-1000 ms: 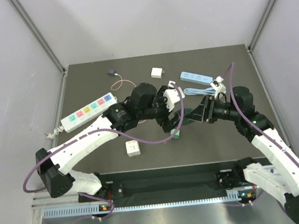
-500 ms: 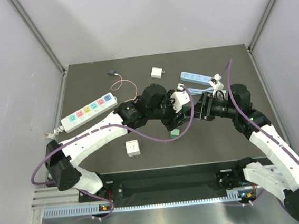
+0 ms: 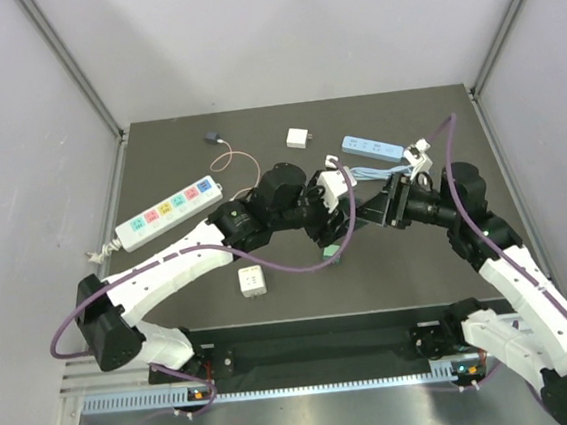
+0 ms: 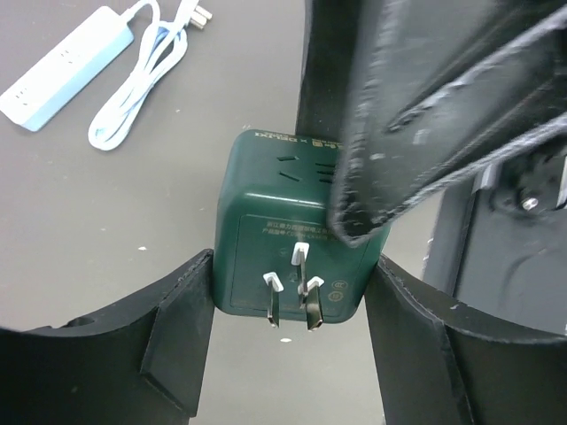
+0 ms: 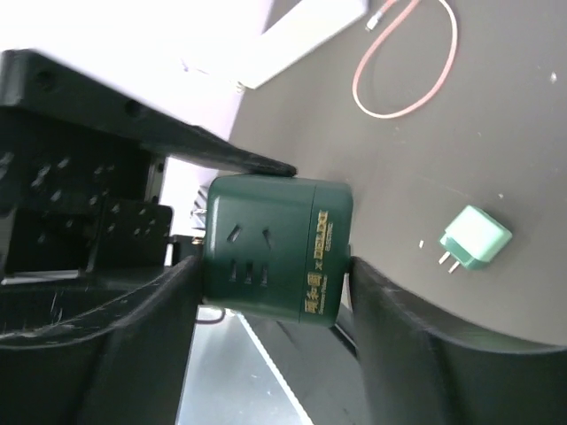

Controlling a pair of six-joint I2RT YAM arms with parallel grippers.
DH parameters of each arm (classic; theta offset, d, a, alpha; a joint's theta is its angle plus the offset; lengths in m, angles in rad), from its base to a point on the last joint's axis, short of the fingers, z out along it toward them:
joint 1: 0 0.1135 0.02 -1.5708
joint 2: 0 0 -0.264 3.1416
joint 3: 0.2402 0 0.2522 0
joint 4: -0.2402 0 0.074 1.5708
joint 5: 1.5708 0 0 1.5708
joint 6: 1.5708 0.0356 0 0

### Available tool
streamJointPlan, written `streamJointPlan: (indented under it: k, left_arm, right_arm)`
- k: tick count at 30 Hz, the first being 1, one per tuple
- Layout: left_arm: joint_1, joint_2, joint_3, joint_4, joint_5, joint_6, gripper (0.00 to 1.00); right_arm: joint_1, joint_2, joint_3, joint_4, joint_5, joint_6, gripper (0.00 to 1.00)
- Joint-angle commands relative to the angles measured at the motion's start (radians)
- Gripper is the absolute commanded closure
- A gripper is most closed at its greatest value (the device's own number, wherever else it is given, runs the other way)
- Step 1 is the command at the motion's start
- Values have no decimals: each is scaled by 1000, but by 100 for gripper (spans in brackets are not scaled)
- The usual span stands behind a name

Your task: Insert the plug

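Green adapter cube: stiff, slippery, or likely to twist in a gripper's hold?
Probably rigid: the green adapter cube shows a hard moulded shell. Its smooth flat sides may slip or pivot in the left gripper. Its metal prongs could bend if knocked.

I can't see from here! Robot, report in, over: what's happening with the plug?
Left gripper shut on green adapter, prongs toward its camera. Right gripper opening to let it go, socket face showing. Mint plug loose on table, not inserted. Over.
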State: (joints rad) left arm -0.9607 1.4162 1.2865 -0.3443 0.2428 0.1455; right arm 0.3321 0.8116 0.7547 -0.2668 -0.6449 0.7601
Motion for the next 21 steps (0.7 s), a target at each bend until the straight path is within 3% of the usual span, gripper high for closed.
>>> streamJointPlan:
  k: [1, 5, 9, 15, 21]
  left_arm:
    - [4, -49, -18, 126, 44, -107, 100]
    - [8, -83, -47, 174, 95, -214, 100]
    - [30, -111, -105, 302, 186, -488, 100]
    - [31, -172, -199, 497, 279, -751, 100]
    - [33, -209, -214, 636, 358, -892, 100]
  right_arm:
    - [22, -72, 37, 123, -78, -5, 31]
    - [22, -112, 26, 143, -75, -22, 18]
    - [22, -207, -1, 121, -56, -105, 0]
    - [24, -388, -69, 170, -47, -151, 0]
    - [22, -468, -84, 181, 48, -130, 1]
